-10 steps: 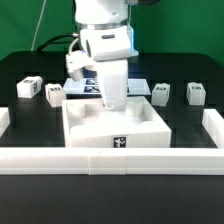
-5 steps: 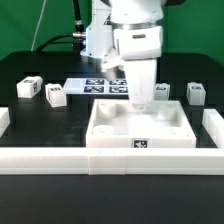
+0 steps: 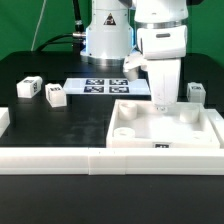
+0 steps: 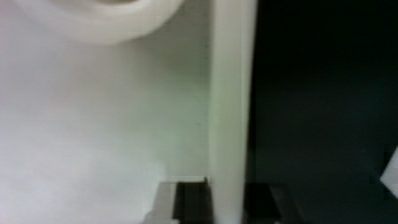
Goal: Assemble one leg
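Progress: You are early in the job, as I judge it. No leg stands in the panel and none is in the pincer.
Legs: One leg and a second leg lie loose at middle left of the exterior view. A third leg sits near the right edge, just behind the panel. You cannot see a fourth; the arm may hide it.
Panel: The tray-like panel sits at lower right, just behind the white rail along the front.
Pincer: Your pincer is down on the panel's far wall. In the wrist view that thin wall runs straight into its gap, so it reads as closed on the wall.
Left to do: By my reading, you let go of the panel, fetch a leg and seat it in a corner hole.
Materials: The parts look like hard, smooth, matte white plastic; the table is matte black.
Shapes: The legs are stubby blocks with square black-and-white tags. The panel is square with a raised rim and round holes. The marker board is thin and flat.
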Tool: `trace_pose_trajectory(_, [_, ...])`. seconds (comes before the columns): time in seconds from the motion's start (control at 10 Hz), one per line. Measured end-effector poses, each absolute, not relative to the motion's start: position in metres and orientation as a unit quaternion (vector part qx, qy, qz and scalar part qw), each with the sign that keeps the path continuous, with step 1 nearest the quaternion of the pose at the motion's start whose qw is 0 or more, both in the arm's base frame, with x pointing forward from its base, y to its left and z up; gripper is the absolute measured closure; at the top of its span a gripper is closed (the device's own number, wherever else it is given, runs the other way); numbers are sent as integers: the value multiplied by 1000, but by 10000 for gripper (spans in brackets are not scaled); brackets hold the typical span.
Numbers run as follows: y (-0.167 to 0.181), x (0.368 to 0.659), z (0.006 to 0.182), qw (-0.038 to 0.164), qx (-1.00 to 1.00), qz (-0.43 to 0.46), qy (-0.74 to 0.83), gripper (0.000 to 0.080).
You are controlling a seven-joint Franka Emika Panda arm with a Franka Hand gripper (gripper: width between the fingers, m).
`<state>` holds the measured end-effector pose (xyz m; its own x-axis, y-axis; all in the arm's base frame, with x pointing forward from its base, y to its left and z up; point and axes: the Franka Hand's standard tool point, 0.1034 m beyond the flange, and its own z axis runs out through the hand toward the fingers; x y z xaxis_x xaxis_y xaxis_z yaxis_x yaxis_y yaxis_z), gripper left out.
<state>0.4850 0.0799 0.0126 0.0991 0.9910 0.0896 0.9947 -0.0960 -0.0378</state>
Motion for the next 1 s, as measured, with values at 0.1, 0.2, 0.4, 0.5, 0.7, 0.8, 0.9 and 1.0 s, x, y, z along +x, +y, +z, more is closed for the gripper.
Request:
trace_pose_trajectory(0.1, [79,485,12,44,-733,-21,-679,735])
trace_pose_trajectory(0.2, [76,486,12,43,-719,-23,-693,735])
trace_pose_trajectory(0.4, [70,494,12,42,-695,-26,-717,735])
trace_pose_trajectory(0.5, [71,499,12,41,-696,-27,-717,735])
trace_pose_trajectory(0.7, [77,502,13,42,-712,-27,-701,735])
trace_pose_trajectory(0.8, [77,502,13,43,-714,-24,-698,735])
trace_pose_trajectory(0.9, [77,502,13,44,-716,-23,-697,735])
trace_pose_trajectory(1.0, [77,501,13,45,-723,-22,-689,735])
